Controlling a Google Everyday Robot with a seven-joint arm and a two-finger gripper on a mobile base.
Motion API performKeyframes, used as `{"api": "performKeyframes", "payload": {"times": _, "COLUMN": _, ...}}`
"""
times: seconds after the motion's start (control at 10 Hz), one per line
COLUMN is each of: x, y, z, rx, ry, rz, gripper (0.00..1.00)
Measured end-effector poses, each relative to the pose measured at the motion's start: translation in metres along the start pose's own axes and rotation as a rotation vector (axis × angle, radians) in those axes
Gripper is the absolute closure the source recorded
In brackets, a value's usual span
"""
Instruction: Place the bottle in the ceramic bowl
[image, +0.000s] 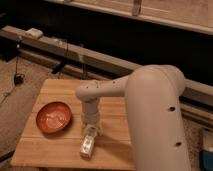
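The bottle (88, 145), clear with a pale label, lies on its side on the wooden table (50, 150), right of the ceramic bowl (54, 116). The bowl is orange-red, glossy inside, and holds nothing. My gripper (92, 128) slants down from the white arm, right over the bottle's upper end. The fingers hide the bottle's top end.
The small wooden table ends close to the bottle's lower end at the front edge (70, 164). A long low rail (100, 60) runs behind the table. Cables and a small box (35, 33) lie on the carpet at the left.
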Motion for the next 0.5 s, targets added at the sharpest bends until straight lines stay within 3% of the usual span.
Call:
{"api": "performKeyframes", "payload": {"times": 0.3, "x": -0.005, "y": -0.002, "z": -0.001, "rx": -0.018, "ry": 0.001, "rz": 0.012, "gripper": 0.78}}
{"api": "performKeyframes", "payload": {"times": 0.5, "x": -0.009, "y": -0.004, "z": -0.01, "rx": -0.039, "ry": -0.017, "rz": 0.026, "gripper": 0.86}}
